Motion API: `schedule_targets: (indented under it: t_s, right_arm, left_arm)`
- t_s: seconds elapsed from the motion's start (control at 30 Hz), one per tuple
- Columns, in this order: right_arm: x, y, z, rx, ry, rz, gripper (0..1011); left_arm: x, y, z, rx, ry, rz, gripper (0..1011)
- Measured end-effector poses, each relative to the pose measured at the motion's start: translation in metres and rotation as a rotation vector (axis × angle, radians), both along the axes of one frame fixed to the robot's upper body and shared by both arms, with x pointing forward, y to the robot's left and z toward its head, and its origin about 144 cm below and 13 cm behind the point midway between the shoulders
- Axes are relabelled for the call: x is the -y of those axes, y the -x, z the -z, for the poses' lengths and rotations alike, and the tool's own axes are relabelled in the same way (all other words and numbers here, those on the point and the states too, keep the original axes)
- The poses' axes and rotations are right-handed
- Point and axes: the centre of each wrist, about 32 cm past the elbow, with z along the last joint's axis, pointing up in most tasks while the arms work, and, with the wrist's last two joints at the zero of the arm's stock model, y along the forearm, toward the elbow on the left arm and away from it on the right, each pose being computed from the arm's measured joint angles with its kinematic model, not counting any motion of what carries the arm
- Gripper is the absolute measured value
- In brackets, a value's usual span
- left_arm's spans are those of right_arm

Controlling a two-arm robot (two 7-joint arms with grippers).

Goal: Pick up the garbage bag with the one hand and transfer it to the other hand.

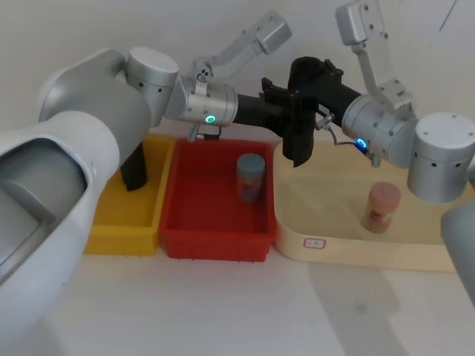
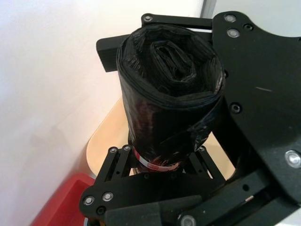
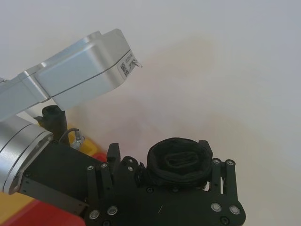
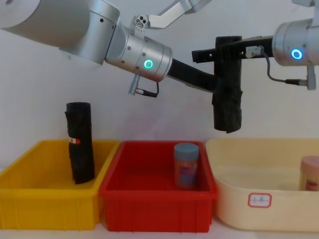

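White wall behind, pale tabletop below with three bins in a row.

Head view: my left gripper (image 1: 297, 119) reaches across from the left on the silver arm with the green ring, level and stretched out, clamped on the garbage bag (image 1: 300, 141). The bag hangs upright in the air over the seam between the red bin (image 1: 215, 237) and the cream tray (image 1: 349, 245). My right gripper (image 1: 318, 74) comes in from the right, arm bent back at the elbow, touching the bag's top end. It is open, not gripping yet. A blue-lidded jar (image 1: 251, 178) stands in the red bin and a pink-lidded jar (image 1: 381, 208) in the cream tray.

Left wrist view: the roll's open end faces the camera and my left fingers (image 2: 117, 157) pinch the roll from both sides at its red-and-white band — closed on it. The right gripper's flat black plate sits against the roll's far side.

Right wrist view: the roll sits inside the right gripper, end-on; the fingers are open, not gripping it.

Chest view: the bag is held well above the bins — left gripper at mid-length, right gripper higher, at the top. A second black roll (image 4: 79, 142) stands upright in the yellow bin (image 4: 45, 209), untouched.
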Motion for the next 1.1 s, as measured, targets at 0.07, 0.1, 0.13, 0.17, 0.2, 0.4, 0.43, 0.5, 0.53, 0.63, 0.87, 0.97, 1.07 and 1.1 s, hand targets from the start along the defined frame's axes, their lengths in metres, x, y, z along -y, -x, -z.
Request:
schedule_targets:
  t_s: [0.07, 0.1, 0.13, 0.17, 0.2, 0.4, 0.43, 0.5, 0.53, 0.63, 0.87, 0.97, 1.07, 1.1]
  right_arm:
    - [-0.0004, -0.0005, -0.0001, 0.0, 0.0, -0.001, 1001]
    - [-0.0006, -0.0009, -0.0002, 0.0, 0.0, -0.002, 1002]
    - [-0.0007, -0.0011, -0.0002, 0.0, 0.0, -0.002, 1001]
    - [-0.0008, -0.0013, -0.0001, 0.0, 0.0, -0.003, 1001]
    - [-0.0011, -0.0016, -0.0001, 0.0, 0.0, -0.003, 985]
    - [-0.0018, -0.0026, -0.0002, 0.0, 0.0, -0.005, 852]
    - [-0.0019, -0.0027, -0.0002, 0.0, 0.0, -0.005, 841]
    - [-0.002, -0.0028, -0.0001, 0.0, 0.0, -0.005, 792]
    - [-0.0021, -0.0029, 0.0, -0.001, 0.0, -0.006, 744]
    - [-0.0022, -0.0032, -0.0001, -0.001, 0.0, -0.006, 659]
    - [-0.0025, -0.0035, 0.0001, -0.001, 0.0, -0.006, 547]
    - [-0.0026, -0.0037, 0.0002, -0.002, -0.001, -0.007, 547]
    - [-0.0027, -0.0037, 0.0003, -0.002, -0.001, -0.007, 547]
    - [-0.0028, -0.0037, 0.0003, -0.002, -0.001, -0.007, 547]
  left_arm:
    - [0.0, 0.0, 0.0, 0.0, 0.0, 0.0, 411]
    - [0.0, 0.0, 0.0, 0.0, 0.0, 0.0, 411]
    - [0.0, 0.0, 0.0, 0.0, 0.0, 0.0, 411]
    - [0.0, 0.0, 0.0, 0.0, 0.0, 0.0, 411]
    - [0.0, 0.0, 0.0, 0.0, 0.0, 0.0, 411]
    - [0.0, 0.0, 0.0, 0.0, 0.0, 0.0, 411]
    - [0.0, 0.0, 0.0, 0.0, 0.0, 0.0, 411]
    - [0.0, 0.0, 0.0, 0.0, 0.0, 0.0, 411]
    - [0.0, 0.0, 0.0, 0.0, 0.0, 0.0, 411]
    - [0.0, 0.0, 0.0, 0.0, 0.0, 0.0, 411]
    - [0.0, 0.0, 0.0, 0.0, 0.0, 0.0, 411]
    - [0.0, 0.0, 0.0, 0.0, 0.0, 0.0, 411]
    - [0.0, 0.0, 0.0, 0.0, 0.0, 0.0, 411]
    - [0.0, 0.0, 0.0, 0.0, 0.0, 0.0, 411]
